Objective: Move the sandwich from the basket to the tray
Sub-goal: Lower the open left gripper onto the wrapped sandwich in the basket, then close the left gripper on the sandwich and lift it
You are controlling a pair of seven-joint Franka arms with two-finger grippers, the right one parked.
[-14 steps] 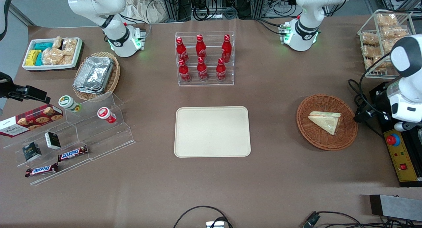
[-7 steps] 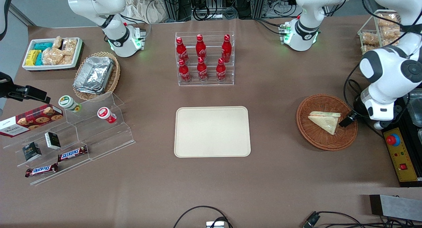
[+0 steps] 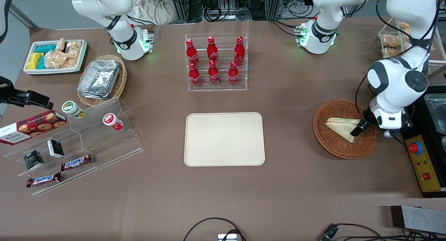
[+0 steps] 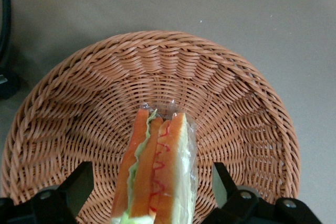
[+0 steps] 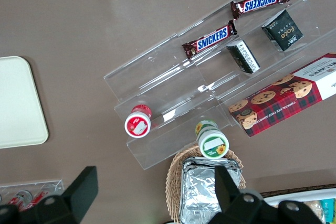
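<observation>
The gripper [image 4: 147,187] hangs low over the basket [image 3: 334,147], at the rim's 3 o'clock in the front view. Its two fingers [image 4: 79,182] are spread wide, one on each flat face of the sandwich [image 3: 343,128], neither touching it. It holds nothing.

The sandwich sits in the basket, roughly at centre, standing on edge with the filling edge toward the wrist camera. The tray [image 3: 224,139] lies bare, well apart from the basket toward 9 o'clock in the front view.

Risks, as judged:
- The wrap is clear and looks slick; a light close could let the wedge slide out on the lift.
- The bread is soft; a hard close could crush it or squeeze out the filling.
- The wedge tapers, so a grip near the thin point may pivot or drop.
- Further descent could drive a fingertip into the weave and shift or tip the basket, which looks light.

Edges and room:
- The basket rim is low and should pose little obstruction once the sandwich is lifted.
- The table [image 3: 289,105] between basket and tray is open, with nothing standing in a straight path.
- The bottle rack [image 3: 216,61] stands at the tray's 12 o'clock, apart from that path.
- A control box [image 3: 423,164] lies just beside the basket at 3 o'clock, close to the arm's wrist, limiting room there.
</observation>
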